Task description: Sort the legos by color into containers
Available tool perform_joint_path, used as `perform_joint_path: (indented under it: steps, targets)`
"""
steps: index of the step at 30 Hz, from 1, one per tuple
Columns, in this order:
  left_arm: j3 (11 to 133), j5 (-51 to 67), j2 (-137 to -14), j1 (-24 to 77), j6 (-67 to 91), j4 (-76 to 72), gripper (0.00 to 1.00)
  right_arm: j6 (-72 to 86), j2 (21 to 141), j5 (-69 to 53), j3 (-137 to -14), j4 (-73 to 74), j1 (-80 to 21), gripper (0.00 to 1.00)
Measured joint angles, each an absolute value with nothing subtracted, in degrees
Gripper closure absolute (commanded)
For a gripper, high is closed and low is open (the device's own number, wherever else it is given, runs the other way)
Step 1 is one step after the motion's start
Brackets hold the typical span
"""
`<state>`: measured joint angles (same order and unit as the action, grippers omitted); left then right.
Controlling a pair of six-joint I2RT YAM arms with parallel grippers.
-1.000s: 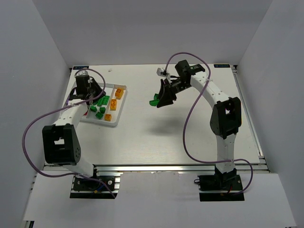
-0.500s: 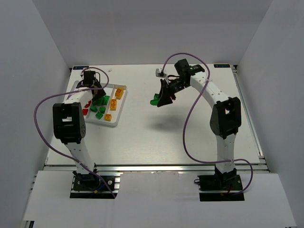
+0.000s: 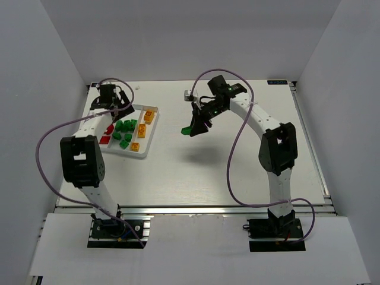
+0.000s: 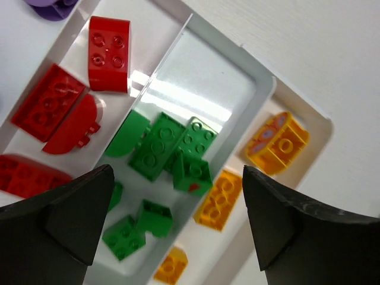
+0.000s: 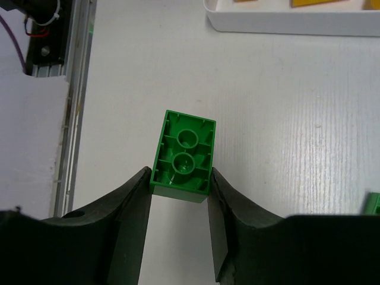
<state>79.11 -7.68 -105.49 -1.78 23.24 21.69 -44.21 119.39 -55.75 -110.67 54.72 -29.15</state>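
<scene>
The left gripper (image 4: 177,170) has sprung wide open since a second ago and hangs empty above the tray (image 4: 262,89). The right gripper (image 5: 180,178) has drifted closer to it, clamped on a green brick (image 5: 183,155) above the white table (image 3: 225,166), with white walls all around. Red bricks (image 4: 59,107), green bricks (image 4: 160,148) and orange-yellow bricks (image 4: 278,142) fill separate compartments.

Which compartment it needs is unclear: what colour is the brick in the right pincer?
The brick is green, clearest in the right wrist view.
</scene>
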Motion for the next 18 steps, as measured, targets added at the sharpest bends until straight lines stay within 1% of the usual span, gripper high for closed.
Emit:
perform_joint_path:
  steps: [4, 10, 18]
  targets:
    - [75.92, -7.49, -95.61, -1.80, 22.26, 22.41, 0.02, -41.93, 119.39, -52.58, -110.69, 50.59, -31.68, 1.00]
    - [69.82, -8.05, -77.89, -1.80, 21.50, 24.36, 0.02, -36.91, 119.44, -47.51, -110.69, 40.27, -36.60, 1.00]
    - [67.46, -9.91, -66.04, -2.15, 23.66, 31.83, 0.02, -24.64, 123.63, -42.61, -111.15, 18.41, -44.16, 1.00]
